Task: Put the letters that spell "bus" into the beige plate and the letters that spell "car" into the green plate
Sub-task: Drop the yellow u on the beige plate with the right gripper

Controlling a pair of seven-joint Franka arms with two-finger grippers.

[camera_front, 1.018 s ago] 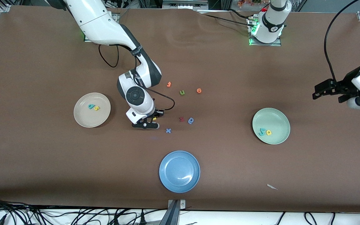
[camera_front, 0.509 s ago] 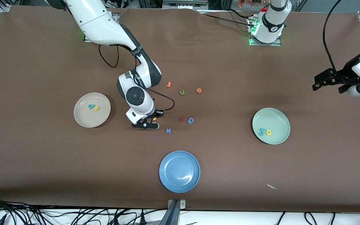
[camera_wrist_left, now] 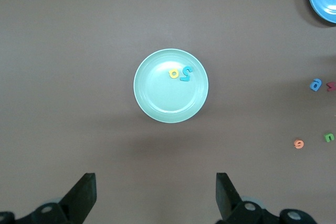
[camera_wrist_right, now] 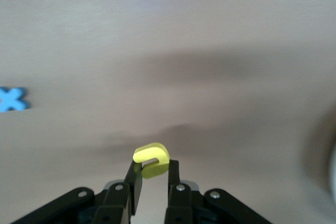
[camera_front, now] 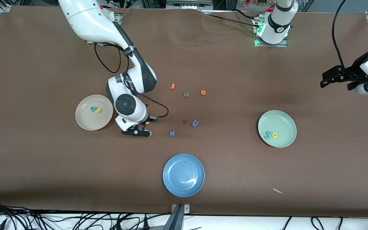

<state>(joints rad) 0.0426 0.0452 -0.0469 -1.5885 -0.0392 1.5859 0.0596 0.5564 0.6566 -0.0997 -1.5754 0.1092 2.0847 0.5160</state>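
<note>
Yellow "u" (camera_wrist_right: 151, 159) sits pinched in the right pincer (camera_front: 138, 131) over the table (camera_front: 222, 179), beside the beige plate (camera_front: 86, 123) holding 2 letters. The left pincer (camera_wrist_left: 155, 198), spread wide, waits above the green plate (camera_wrist_left: 157, 103).

Even overhead light; glare streak on the blue plate (camera_front: 183, 175); right wrist view soft, washed out, shadow-banded.

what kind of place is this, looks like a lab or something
Most likely a robotics lab workbench: two white arms bolted along one edge of a brown-covered table, aluminium framing and loose cables around it, and foam letters with the beige plate, green plate and blue plate laid out for sorting.
</note>
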